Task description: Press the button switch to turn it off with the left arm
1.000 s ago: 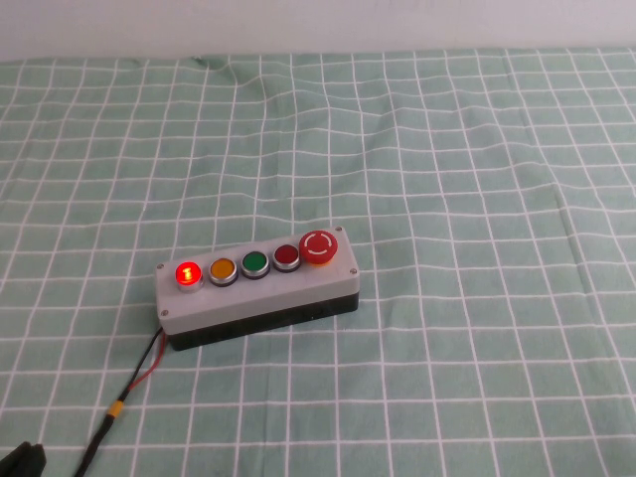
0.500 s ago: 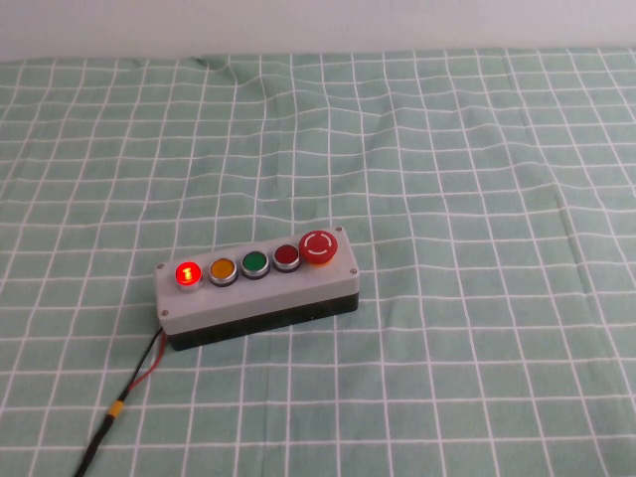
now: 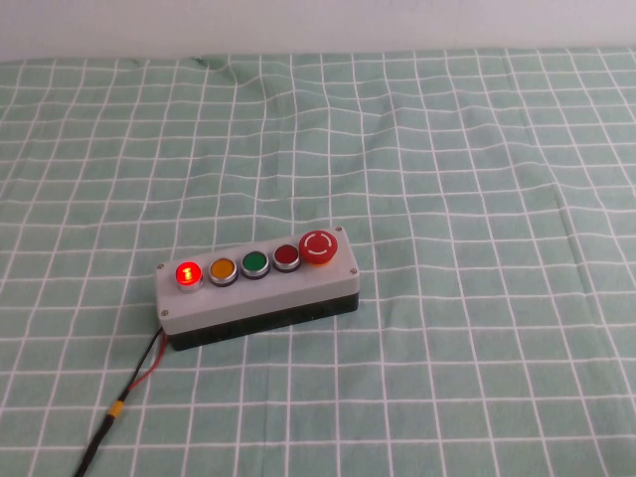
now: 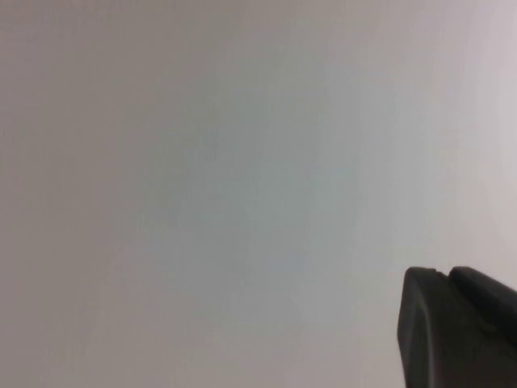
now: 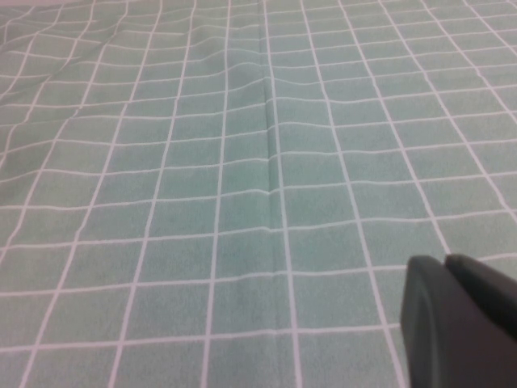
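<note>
The button switch [image 3: 186, 272] is a small round bright-red button glowing with a pale "1". It sits at the left end of a grey five-button box [image 3: 260, 300] near the middle of the table. Neither arm shows in the high view. My left gripper [image 4: 447, 275] shows only as two black fingers pressed together, empty, facing a plain pale surface; the box is out of that view. My right gripper [image 5: 444, 263] is also shut and empty, over bare green checked cloth [image 5: 242, 162].
On the box, to the right of the lit button, are an orange button [image 3: 222, 269], a green one [image 3: 254, 262], a darker red one [image 3: 286, 255] and a big red mushroom button [image 3: 318, 246]. A thin red-and-black wire [image 3: 139, 378] runs from the box to the front left edge.
A black arm part at the front left corner of the high view one second ago has left the picture. The box and the lit button are unchanged.
</note>
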### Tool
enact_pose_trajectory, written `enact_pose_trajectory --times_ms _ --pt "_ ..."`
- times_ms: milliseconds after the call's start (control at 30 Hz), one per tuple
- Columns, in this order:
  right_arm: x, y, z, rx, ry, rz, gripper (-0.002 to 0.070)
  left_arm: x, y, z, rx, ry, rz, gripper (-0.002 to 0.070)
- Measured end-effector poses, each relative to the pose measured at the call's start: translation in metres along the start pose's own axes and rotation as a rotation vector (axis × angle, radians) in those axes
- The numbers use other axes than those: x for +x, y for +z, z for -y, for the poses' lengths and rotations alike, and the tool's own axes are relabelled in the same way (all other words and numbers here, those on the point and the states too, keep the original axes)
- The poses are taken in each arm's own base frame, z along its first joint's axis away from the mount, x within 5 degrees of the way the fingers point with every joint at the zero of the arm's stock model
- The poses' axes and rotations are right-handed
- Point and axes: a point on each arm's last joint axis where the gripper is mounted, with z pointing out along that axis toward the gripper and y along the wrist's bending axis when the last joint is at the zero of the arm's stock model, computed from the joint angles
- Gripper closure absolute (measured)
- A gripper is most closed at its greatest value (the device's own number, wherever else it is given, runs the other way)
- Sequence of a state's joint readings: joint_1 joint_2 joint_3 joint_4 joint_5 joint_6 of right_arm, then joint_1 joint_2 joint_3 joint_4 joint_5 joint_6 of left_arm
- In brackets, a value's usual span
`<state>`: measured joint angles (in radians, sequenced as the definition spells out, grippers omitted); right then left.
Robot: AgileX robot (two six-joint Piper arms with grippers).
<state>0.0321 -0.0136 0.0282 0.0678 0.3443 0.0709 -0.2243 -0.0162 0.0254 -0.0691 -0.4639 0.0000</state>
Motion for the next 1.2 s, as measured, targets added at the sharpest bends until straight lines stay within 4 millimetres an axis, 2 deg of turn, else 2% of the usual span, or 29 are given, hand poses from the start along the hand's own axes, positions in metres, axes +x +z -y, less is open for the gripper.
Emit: enact_pose_trajectory --times_ms 167,233,400,567,733,833,1000,1100,1200 --pt "0.000 0.000 0.000 0.000 0.000 0.000 0.0692 -0.025 -0.003 -0.001 -0.005 -0.066 0.277 0.0678" --pt "0.000 0.000 0.000 0.000 0.000 0.000 0.0692 -0.035 -0.003 -0.002 -0.009 -0.092 0.336 0.0678" --pt "0.000 0.000 0.000 0.000 0.000 0.000 0.0692 -0.087 0.005 0.001 0.006 -0.123 0.451 0.0678" --pt "0.000 0.000 0.000 0.000 0.000 0.000 0.0692 -0.139 0.010 0.007 0.030 -0.134 0.414 0.0678" --pt "0.000 0.000 0.000 0.000 0.000 0.000 0.0692 -0.173 0.015 0.014 0.048 -0.120 0.178 0.0678" --pt "0.000 0.000 0.000 0.000 0.000 0.000 0.0692 -0.173 0.030 0.017 0.048 -0.101 -0.051 0.0678" --pt "0.000 0.000 0.000 0.000 0.000 0.000 0.0692 -0.148 0.061 0.019 0.038 -0.087 -0.448 0.0678" --pt "0.000 0.000 0.000 0.000 0.000 0.000 0.0692 -0.130 0.072 0.019 0.031 -0.090 -0.595 0.0678" --pt "0.000 0.000 0.000 0.000 0.000 0.000 0.0692 -0.119 0.080 0.020 0.032 -0.124 -0.663 0.0678"
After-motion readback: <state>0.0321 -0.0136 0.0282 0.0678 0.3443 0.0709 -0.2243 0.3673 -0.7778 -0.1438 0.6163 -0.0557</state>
